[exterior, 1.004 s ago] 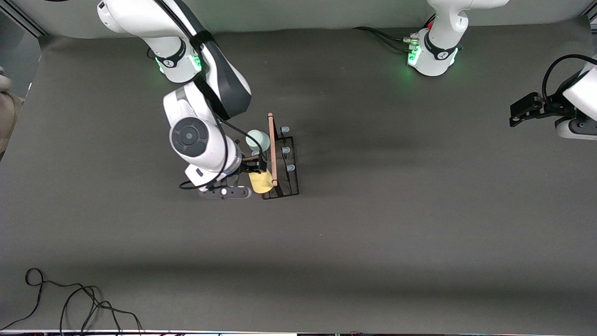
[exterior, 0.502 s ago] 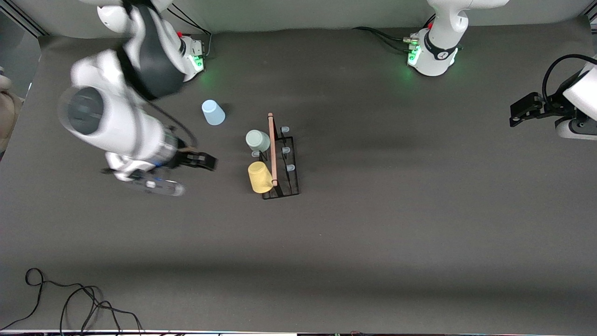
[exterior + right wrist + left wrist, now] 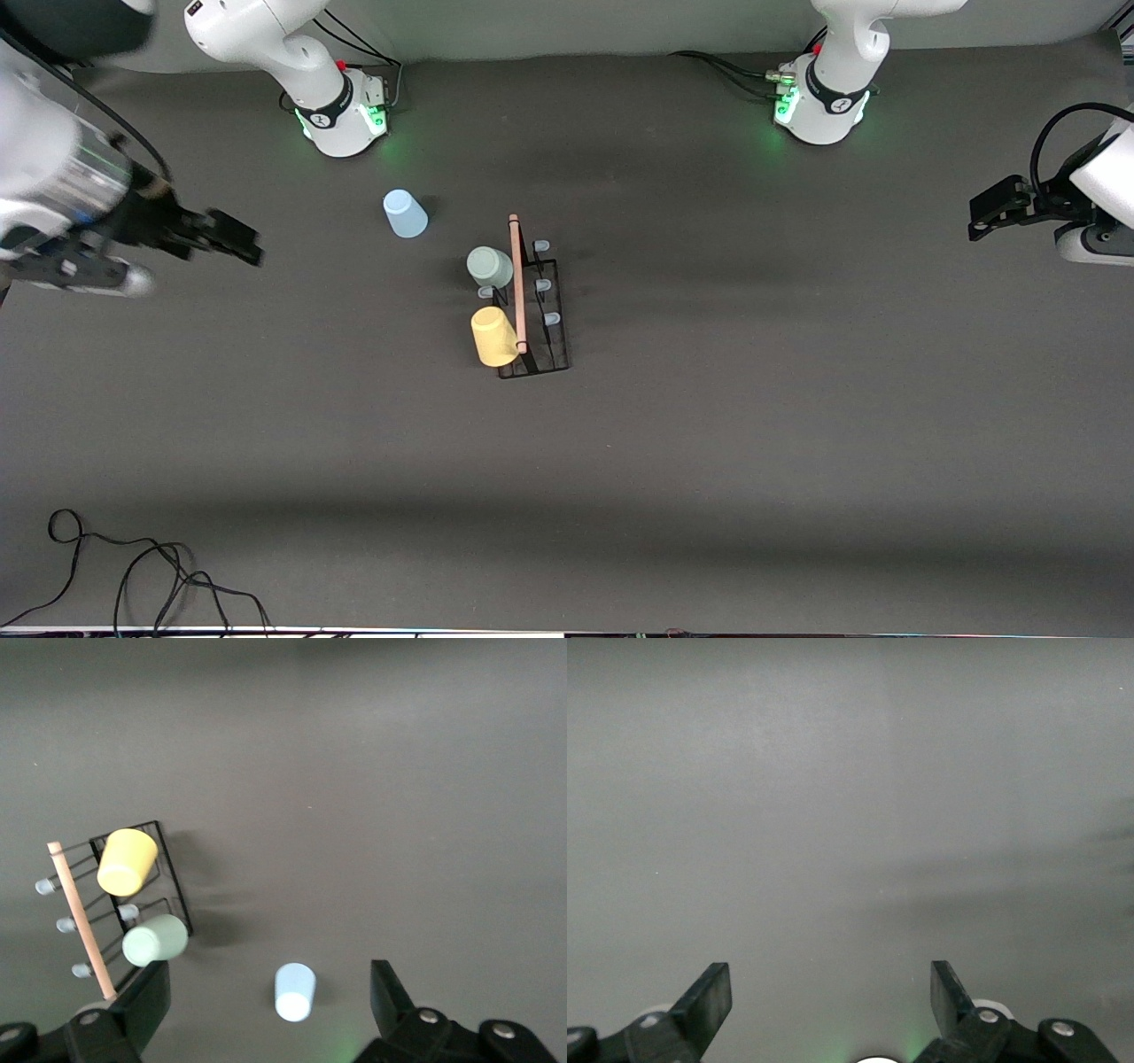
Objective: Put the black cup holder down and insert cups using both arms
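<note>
The black cup holder (image 3: 542, 328) stands mid-table with its wooden rod (image 3: 516, 283) on top. A pale green cup (image 3: 489, 266) and a yellow cup (image 3: 494, 338) sit tilted on pegs on the side toward the right arm's end. The right wrist view shows the holder (image 3: 171, 875), the green cup (image 3: 155, 940) and the yellow cup (image 3: 127, 861) too. A light blue cup (image 3: 405, 213) stands upside down on the table, also in the right wrist view (image 3: 295, 991). My right gripper (image 3: 244, 244) (image 3: 268, 981) hangs open and empty over the right arm's end. My left gripper (image 3: 975, 219) (image 3: 829, 988) waits open over the left arm's end.
The grey mat (image 3: 709, 443) covers the whole table. Loose black cables (image 3: 133, 567) lie at the corner nearest the front camera, at the right arm's end. The two arm bases (image 3: 341, 120) (image 3: 824, 106) stand along the edge farthest from the front camera.
My right gripper has swung away from the holder toward its own end of the table, leaving the yellow cup on its peg. The blue cup is now uncovered. The left arm has not moved.
</note>
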You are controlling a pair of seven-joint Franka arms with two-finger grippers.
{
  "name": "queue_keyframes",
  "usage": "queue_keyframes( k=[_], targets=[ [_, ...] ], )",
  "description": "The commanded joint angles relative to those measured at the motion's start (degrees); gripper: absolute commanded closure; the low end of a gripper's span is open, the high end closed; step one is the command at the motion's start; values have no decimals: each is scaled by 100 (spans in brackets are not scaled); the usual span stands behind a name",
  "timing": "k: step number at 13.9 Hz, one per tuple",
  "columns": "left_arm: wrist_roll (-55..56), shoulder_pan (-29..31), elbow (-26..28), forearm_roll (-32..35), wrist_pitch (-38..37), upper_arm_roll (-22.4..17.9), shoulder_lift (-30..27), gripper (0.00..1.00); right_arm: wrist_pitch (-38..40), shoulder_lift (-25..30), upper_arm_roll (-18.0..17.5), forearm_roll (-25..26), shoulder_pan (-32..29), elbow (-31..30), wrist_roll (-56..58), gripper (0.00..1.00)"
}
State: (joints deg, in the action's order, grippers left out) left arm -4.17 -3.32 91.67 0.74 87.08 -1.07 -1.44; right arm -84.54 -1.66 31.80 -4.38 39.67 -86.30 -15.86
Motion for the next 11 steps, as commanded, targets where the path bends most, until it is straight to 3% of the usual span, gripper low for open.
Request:
queue_keyframes(
  k=[1, 7, 8, 10, 11],
  targets=[
    [-75, -20, -114, 5, -85, -16, 30, 0, 192, 306, 396, 131, 58, -133, 496, 0],
    [-75, -11, -167, 5, -121, -16, 12, 0, 123, 176, 574, 69, -151, 104, 549, 0],
    [-66, -2, -219, 5, -155, -16, 12, 0, 131, 114, 234, -35, -640, 131, 549, 0],
    [-57, -20, -228, 5, -156, -16, 21, 0, 140, 114, -1301, -1, -1895, 158, 549, 0],
    [-14, -11, -228, 5, -164, -16, 12, 0, 140, 114, -1873, -1, -2406, 175, 540, 0]
  ],
)
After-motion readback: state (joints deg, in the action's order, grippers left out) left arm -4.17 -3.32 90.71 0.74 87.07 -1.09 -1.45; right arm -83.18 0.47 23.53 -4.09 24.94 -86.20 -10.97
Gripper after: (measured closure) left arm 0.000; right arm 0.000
